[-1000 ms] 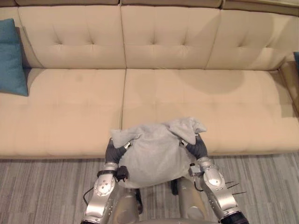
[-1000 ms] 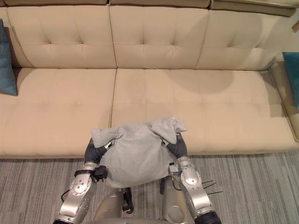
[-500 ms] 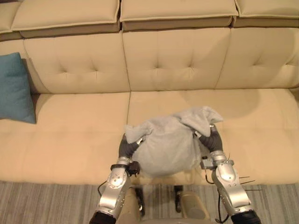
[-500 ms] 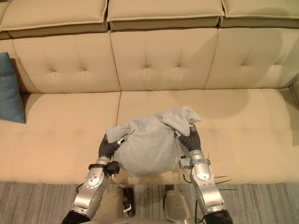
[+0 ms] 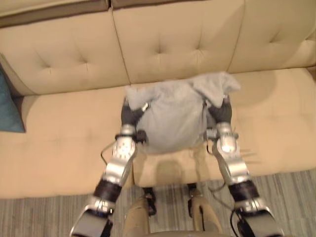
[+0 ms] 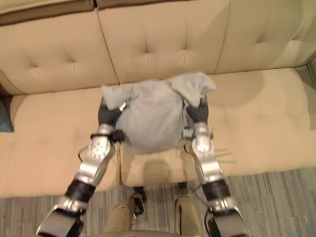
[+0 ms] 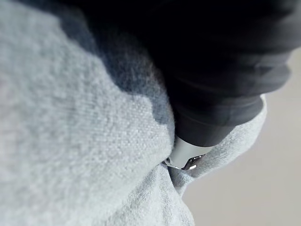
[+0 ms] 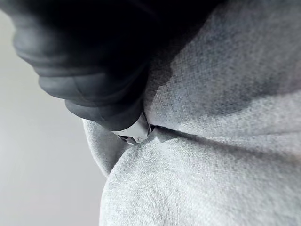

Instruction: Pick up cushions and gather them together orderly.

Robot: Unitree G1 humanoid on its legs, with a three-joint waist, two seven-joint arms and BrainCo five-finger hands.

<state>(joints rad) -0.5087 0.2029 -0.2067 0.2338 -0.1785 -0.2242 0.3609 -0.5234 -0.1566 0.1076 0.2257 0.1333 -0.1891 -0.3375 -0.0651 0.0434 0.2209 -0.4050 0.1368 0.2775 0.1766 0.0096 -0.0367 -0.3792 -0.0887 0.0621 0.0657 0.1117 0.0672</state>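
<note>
- The grey cushion (image 5: 173, 118) hangs above the sofa (image 5: 59, 133), over its seat and just in front of its backrest, clear of the seat, on the right of the sofa's seat seam.
- The left hand (image 5: 129, 114) and the right hand (image 5: 220, 111) are pressed against opposite sides of the cushion near its upper corners. A two-sided hold is probably what stops a soft, floppy thing like this from sagging or twisting.
- In both wrist views the cloth bunches up against each hand's dark cover (only a silvery fingertip shows past the cover). I cannot tell whether either hand is clamped on the fabric or only pressing flat against it.
- One upper corner flops over by the right hand, so the cushion looks loosely filled and may slump when set down.
- A teal cushion (image 5: 7, 111) leans at the sofa's left end against the backrest. That looks like the likely gathering spot, well apart from the grey one.
- My judgement: the carry is under way and the placing is not yet done.
</note>
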